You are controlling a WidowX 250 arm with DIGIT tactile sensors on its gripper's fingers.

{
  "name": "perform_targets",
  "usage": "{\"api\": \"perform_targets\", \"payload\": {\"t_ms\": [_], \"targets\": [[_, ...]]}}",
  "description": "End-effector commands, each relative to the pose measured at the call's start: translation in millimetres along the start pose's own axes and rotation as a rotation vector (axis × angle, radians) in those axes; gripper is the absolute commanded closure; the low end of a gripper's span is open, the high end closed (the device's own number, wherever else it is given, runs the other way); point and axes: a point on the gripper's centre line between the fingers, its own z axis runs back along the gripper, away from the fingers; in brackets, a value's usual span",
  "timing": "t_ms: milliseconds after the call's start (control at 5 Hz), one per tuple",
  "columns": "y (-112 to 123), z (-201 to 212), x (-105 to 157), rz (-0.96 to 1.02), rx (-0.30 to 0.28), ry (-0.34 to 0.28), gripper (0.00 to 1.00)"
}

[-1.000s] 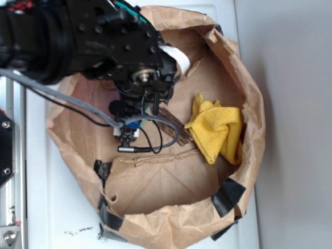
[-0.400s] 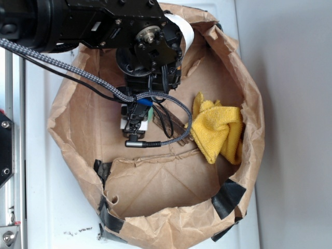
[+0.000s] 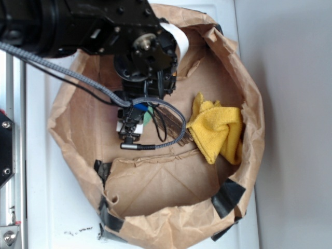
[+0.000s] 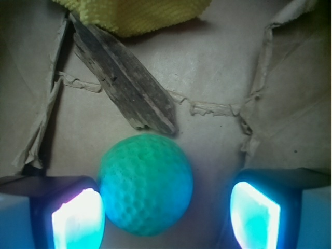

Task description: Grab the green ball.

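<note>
Wrist view shows my hand [image 4: 166, 215] spread apart, the green ball [image 4: 146, 184] touching its left finger. Since a second ago I've shifted over it beside the wood strip [image 4: 124, 83]; closing looks next.

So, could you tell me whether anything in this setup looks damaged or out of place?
Only the paper bin: its rim is crumpled, torn and patched with black tape. The green ball sits off-centre between the open gripper fingers, nearer the left.

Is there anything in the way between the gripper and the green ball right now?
Nothing visible. In the wrist view the green ball sits between the open gripper fingers, nearer the left one. The wood piece and yellow cloth lie beyond it.
</note>
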Motion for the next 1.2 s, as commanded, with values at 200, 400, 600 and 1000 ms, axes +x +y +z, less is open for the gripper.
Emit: {"api": "perform_targets", "payload": {"t_ms": [200, 400, 600, 1000], "targets": [[-3.3, -9.0, 27.5, 0.055, 0.063, 0.022, 1.00], [-2.1, -7.6, 27.2, 0.056, 0.058, 0.018, 1.00], [-2.5, -8.1, 27.3, 0.063, 0.063, 0.013, 1.00], [16.2, 17.3, 17.1, 0.151, -0.002, -0.122, 1.00]]}}
